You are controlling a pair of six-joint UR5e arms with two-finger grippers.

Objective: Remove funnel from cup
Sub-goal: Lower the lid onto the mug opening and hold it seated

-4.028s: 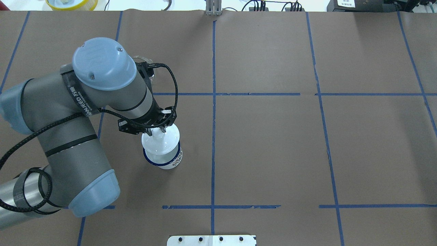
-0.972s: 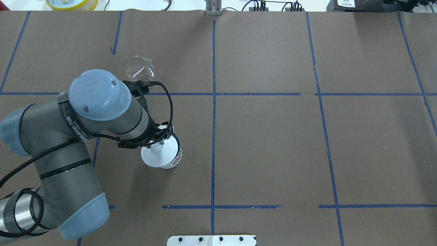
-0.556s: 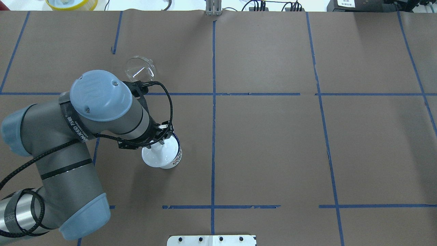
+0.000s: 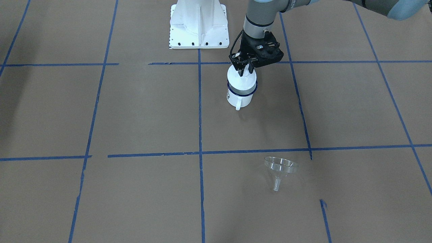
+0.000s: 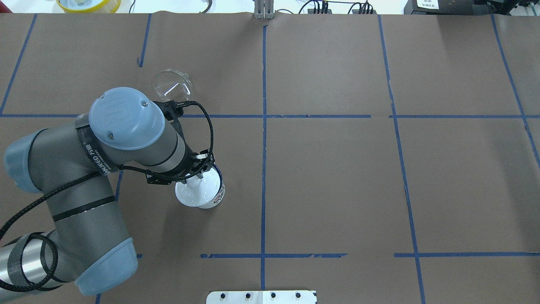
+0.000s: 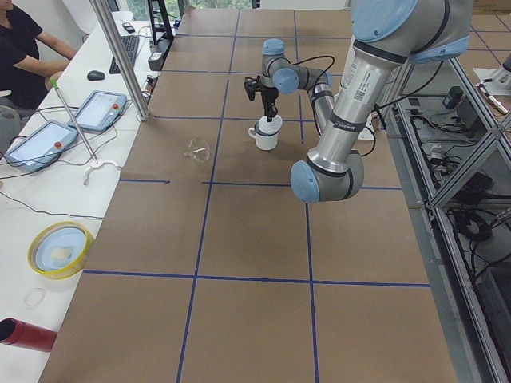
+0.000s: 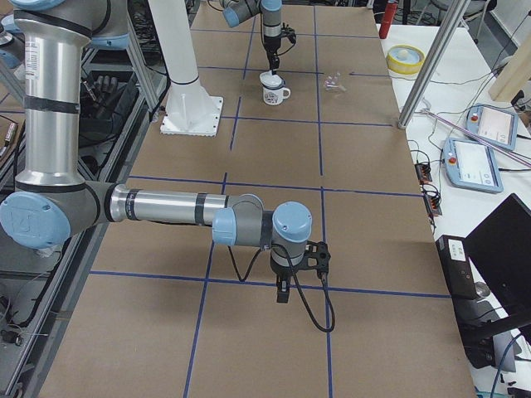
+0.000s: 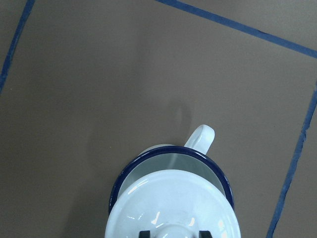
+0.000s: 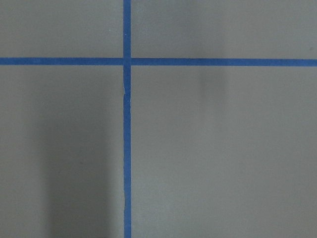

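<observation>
The clear funnel [image 4: 280, 167] [image 5: 173, 84] lies on its side on the brown paper, well apart from the cup, with nothing holding it. The cup [image 4: 240, 98] [image 5: 218, 195], white with a dark blue rim and its handle [image 8: 200, 136] pointing away from the robot, stands upright. A white domed lid [image 4: 241, 81] [image 8: 173, 203] sits over its mouth, slightly off centre. My left gripper [image 4: 245, 70] [image 5: 195, 178] is shut on the lid's knob from above. My right gripper [image 7: 283, 292] hangs over bare paper far from the cup; it is open.
The white robot pedestal [image 4: 198, 23] stands just behind the cup. Beyond the table's far edge are a yellow bowl [image 5: 88, 4], cables and tablets [image 6: 40, 142], with a person [image 6: 24, 48] seated there. Blue tape lines grid the paper.
Since four seconds ago the left arm has drawn back, uncovering the funnel, and the lid has come down over the cup. Over the last second almost nothing has moved.
</observation>
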